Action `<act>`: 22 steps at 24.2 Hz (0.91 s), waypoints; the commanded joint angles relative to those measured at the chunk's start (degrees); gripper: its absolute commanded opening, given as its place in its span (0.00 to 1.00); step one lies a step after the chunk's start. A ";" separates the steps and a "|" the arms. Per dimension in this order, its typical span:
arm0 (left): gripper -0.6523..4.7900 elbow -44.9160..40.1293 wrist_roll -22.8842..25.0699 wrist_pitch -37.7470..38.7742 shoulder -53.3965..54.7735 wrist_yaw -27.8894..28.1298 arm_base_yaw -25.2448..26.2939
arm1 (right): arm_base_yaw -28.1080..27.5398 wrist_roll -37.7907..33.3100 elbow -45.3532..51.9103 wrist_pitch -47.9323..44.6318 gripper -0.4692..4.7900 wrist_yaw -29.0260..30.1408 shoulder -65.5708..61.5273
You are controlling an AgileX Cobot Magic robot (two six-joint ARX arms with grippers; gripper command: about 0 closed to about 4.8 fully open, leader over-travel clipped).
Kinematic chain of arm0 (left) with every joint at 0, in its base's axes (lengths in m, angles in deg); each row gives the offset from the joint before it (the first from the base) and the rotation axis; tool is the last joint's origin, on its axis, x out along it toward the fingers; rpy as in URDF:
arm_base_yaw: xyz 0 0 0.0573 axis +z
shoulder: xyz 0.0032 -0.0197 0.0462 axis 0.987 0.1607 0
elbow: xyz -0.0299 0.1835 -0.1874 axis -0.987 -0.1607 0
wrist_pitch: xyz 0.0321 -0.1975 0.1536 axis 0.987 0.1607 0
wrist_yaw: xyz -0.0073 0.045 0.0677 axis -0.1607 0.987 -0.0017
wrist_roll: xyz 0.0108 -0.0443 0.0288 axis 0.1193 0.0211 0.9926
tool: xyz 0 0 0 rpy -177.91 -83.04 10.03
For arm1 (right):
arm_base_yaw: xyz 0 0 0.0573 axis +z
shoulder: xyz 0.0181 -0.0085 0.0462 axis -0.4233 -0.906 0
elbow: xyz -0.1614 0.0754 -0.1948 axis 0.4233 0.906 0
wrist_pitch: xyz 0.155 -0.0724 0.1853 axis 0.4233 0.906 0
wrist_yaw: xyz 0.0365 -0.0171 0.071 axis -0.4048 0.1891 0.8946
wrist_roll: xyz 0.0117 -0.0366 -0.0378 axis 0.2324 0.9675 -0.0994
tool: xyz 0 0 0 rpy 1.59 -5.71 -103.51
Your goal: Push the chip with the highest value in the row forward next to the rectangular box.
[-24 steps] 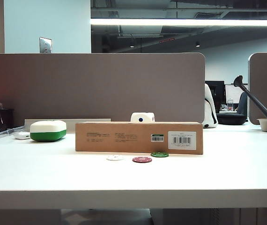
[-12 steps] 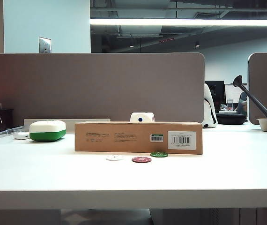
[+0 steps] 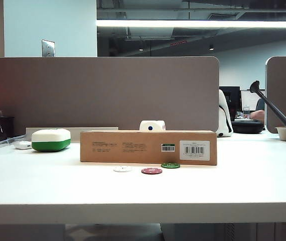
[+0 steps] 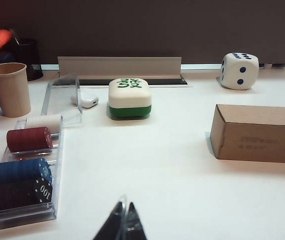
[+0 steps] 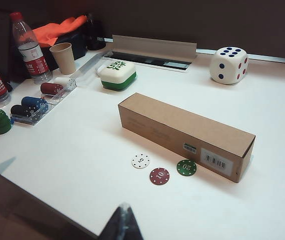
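My right gripper has its fingers pressed together, holding nothing, raised well short of the row. Beyond it, the green chip marked 20 lies just beside the rectangular box. My left gripper is likewise closed and empty.

On the plain white table a brown cardboard box carries a white barcode label, beside a green poker chip, a dark red chip and a white dotted chip.
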 commanded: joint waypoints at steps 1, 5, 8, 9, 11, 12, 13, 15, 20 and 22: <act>0.11 0.24 -0.15 -0.35 0.04 -0.17 -0.11 | 0.11 0.13 -0.15 -0.59 0.07 0.07 -0.13; 0.11 0.24 -0.15 -0.35 0.04 -0.17 -0.11 | 0.11 0.13 -0.15 -0.59 0.07 0.07 -0.15; 0.11 0.24 -0.15 -0.35 0.04 -0.17 -0.09 | 0.13 0.17 -0.15 -0.20 0.07 0.02 -0.13; 0.11 0.24 -0.13 -0.35 0.04 -0.15 -0.11 | 0.15 0.15 -0.15 -0.20 0.07 0.02 -0.13; 0.11 0.24 -0.13 -0.35 0.04 -0.17 -0.11 | 0.13 0.17 -0.15 -0.37 0.07 0.00 0.04; 0.11 0.24 -0.15 -0.35 0.04 -0.17 -0.11 | 0.11 0.55 -0.15 -0.72 0.07 -0.15 0.11; 0.11 0.24 -0.15 -0.35 0.04 -0.17 -0.11 | -0.20 3.17 -0.15 -2.23 0.07 -0.26 0.55; 0.11 0.24 -0.13 -0.35 0.04 -0.17 -0.11 | -3.48 10.27 -0.15 -9.38 0.07 1.29 1.55; 0.11 0.24 -0.15 -0.35 0.04 -0.17 -0.11 | -24.68 19.12 -0.15 -26.62 0.07 29.11 2.60; 0.11 0.24 -0.15 -0.35 0.04 -0.17 -0.11 | -31.41 18.75 -0.15 -28.48 0.07 37.35 2.62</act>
